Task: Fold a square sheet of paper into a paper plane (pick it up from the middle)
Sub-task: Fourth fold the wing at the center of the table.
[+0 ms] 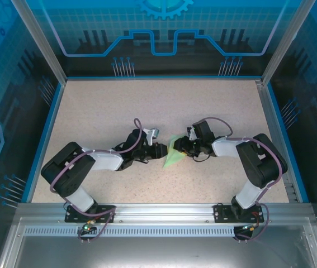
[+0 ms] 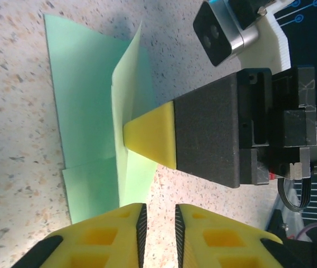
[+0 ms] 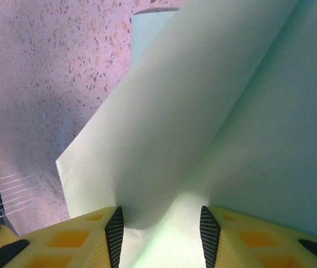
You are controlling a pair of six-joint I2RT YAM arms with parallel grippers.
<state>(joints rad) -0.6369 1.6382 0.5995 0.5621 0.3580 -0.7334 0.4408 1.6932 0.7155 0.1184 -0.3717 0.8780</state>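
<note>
The pale green sheet of paper (image 1: 173,155) lies at the middle of the table, folded into overlapping layers. In the left wrist view the paper (image 2: 85,111) lies flat, with one lighter flap standing up from it. My right gripper (image 1: 181,148) comes in from the right, and its yellow fingertip (image 2: 147,137) touches that flap. In its own view the right gripper (image 3: 161,215) is open, with the curved paper (image 3: 203,111) bulging between its jaws. My left gripper (image 1: 162,149) sits just left of the paper. Its jaws (image 2: 160,207) stand slightly open over bare table, with nothing between them.
The speckled tabletop (image 1: 102,111) is ringed by a blue rim (image 1: 46,128) and glass walls. The right arm's wrist camera (image 2: 219,30) and black finger mount (image 2: 219,134) hang close in front of my left gripper. Both arms' cables loop near the wrists.
</note>
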